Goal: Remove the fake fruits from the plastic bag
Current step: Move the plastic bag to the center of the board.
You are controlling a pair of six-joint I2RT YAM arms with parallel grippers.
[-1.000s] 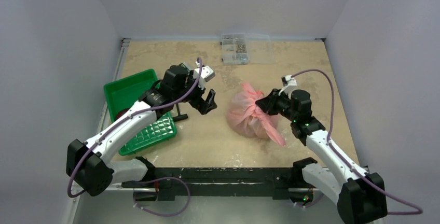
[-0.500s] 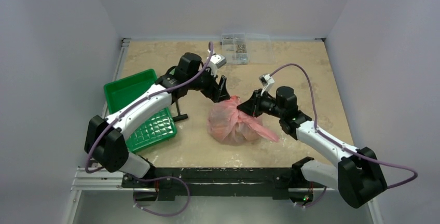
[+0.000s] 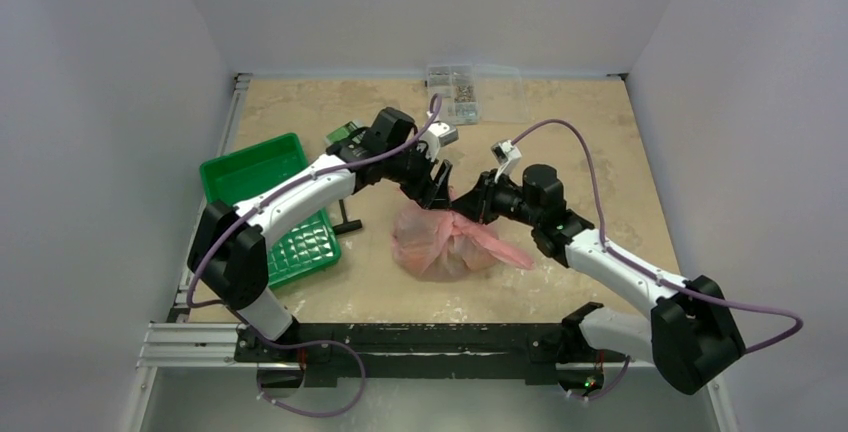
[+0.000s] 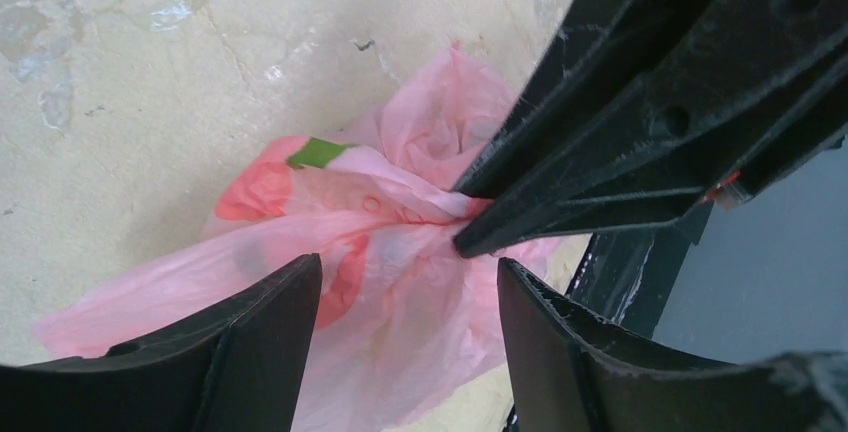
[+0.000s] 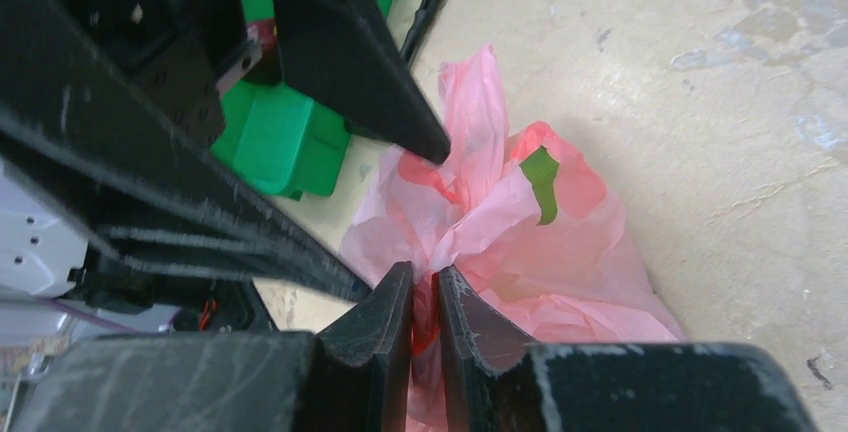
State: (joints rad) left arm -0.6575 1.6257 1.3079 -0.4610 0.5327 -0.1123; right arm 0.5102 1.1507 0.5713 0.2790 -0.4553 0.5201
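Observation:
The pink-red plastic bag [image 3: 440, 244] lies bunched on the table near the middle. My right gripper [image 3: 471, 208] is shut on its gathered neck; in the right wrist view its jaws [image 5: 422, 278] pinch the pink film [image 5: 570, 242]. My left gripper [image 3: 437, 185] is open just above the bag's top, beside the right one. In the left wrist view its fingers [image 4: 408, 264] straddle the bag [image 4: 330, 217] without touching it. The fake fruits are hidden inside the bag; only red patches and a green mark show on the film.
A green ribbed tray [image 3: 262, 174] stands at the left, also in the right wrist view [image 5: 290, 142]. A small green-labelled box [image 3: 343, 135] lies behind the left arm. A clear compartment box [image 3: 455, 92] is at the back. A black hammer lies by the tray.
My right gripper has pulled the bag leftward toward the table's middle. My left arm has swung from beside the tray over to the bag's top, still open.

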